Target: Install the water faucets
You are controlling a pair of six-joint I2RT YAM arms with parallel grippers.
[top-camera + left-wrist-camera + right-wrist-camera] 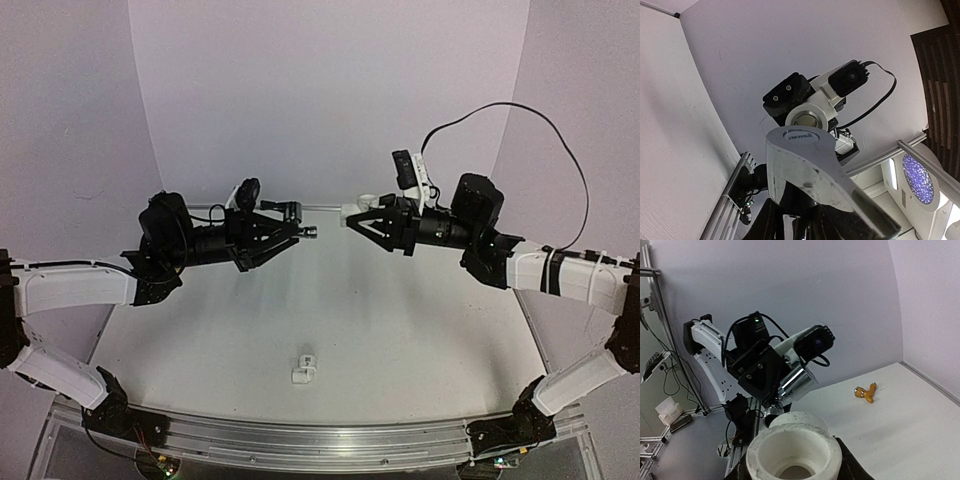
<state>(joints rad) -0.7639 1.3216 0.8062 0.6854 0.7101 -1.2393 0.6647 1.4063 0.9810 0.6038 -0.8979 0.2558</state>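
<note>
My left gripper (292, 233) is shut on the shiny silver water faucet (309, 231), held level in mid-air above the table. In the left wrist view the faucet's silver handle (810, 165) fills the foreground over the dark fingers (775, 220). My right gripper (356, 217) faces it, shut on a white pipe fitting (362, 205). That fitting's open socket (795, 452) sits in the right jaws, and the silver faucet (796, 382) points at it from just beyond. A small gap separates the two parts. The brass-gold faucet (866, 392) lies on the table.
A second white pipe fitting (304, 367) lies on the white table (420, 340) near the front middle. A curved white backdrop rises behind. An aluminium rail (300, 440) with both arm bases runs along the near edge. A black cable (560, 150) loops above the right arm.
</note>
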